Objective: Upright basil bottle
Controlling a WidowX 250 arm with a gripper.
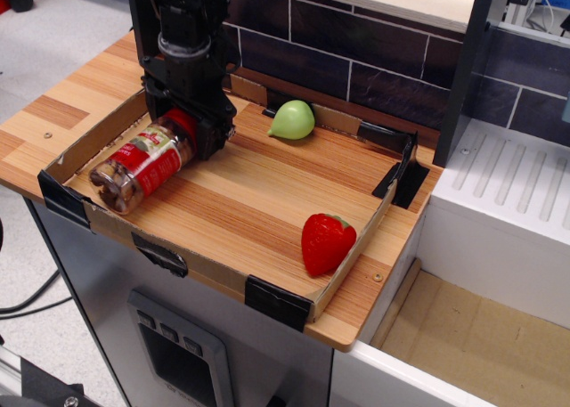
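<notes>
- Here the basil bottle (142, 163) lies on its side in the left part of a shallow cardboard tray (191, 266) on the wooden counter (55, 109); its red cap end points up toward the back, its clear base toward the tray's front-left corner; brownish lumps show through the glass below the red-and-white label.
- The black gripper (191, 133) hangs straight down over the cap end; its fingers (214, 135) stand on either side of the red cap, close against it; whether the jaws actually press the cap I cannot tell, since the housing hides the contact.
- A pale green pear-shaped toy (292, 120) rests near the tray's back wall, well apart from the bottle.
- A red strawberry toy (326, 242) sits near the tray's front-right edge, far from the gripper.
- Dark brick tiles (356, 51) back the counter; a white drainer surface (508, 180) lies to the right.
</notes>
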